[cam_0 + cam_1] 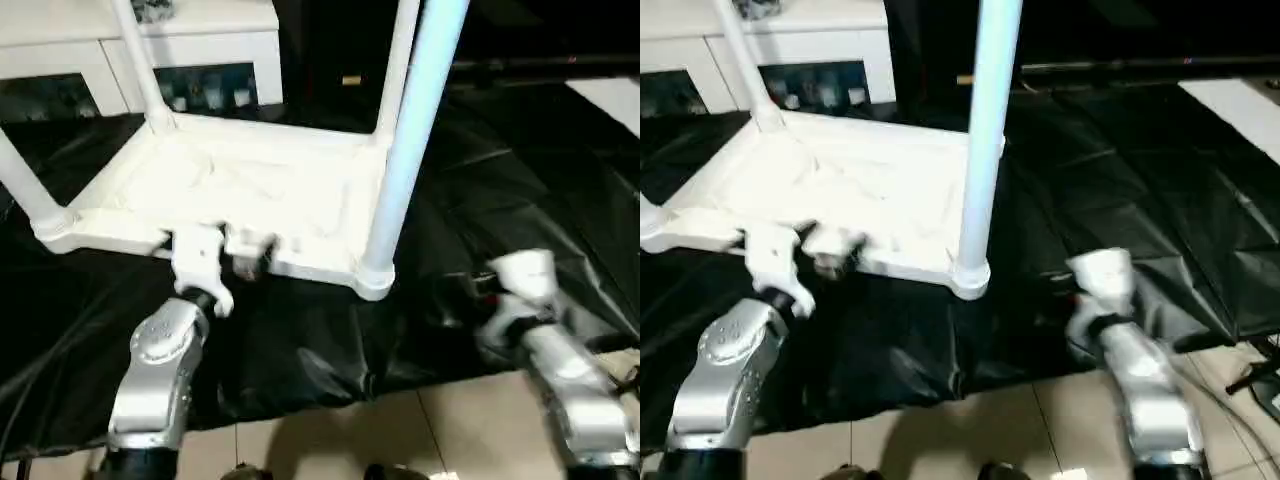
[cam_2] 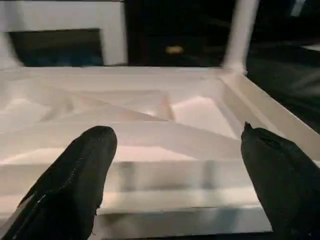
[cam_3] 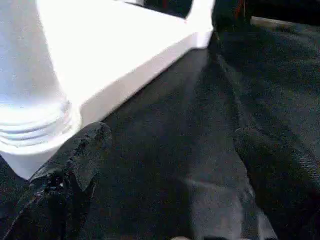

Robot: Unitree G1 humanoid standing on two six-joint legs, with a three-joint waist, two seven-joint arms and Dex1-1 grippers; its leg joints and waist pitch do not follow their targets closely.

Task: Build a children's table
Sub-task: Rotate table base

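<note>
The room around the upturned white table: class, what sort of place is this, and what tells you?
Probably an indoor workshop or lab: a work table draped in black sheeting, a white glass-door cabinet behind it, and a tiled floor.

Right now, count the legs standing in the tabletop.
4: near-right leg, far-right leg, far-left leg, near-left leg. All rise from corners of the upside-down tabletop; none looks hidden.

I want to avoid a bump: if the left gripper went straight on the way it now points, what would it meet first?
Probably the near side rim of the upturned white tabletop. The left gripper points at it with its fingers spread wide and nothing between them; the remaining gap is hard to judge.
</note>
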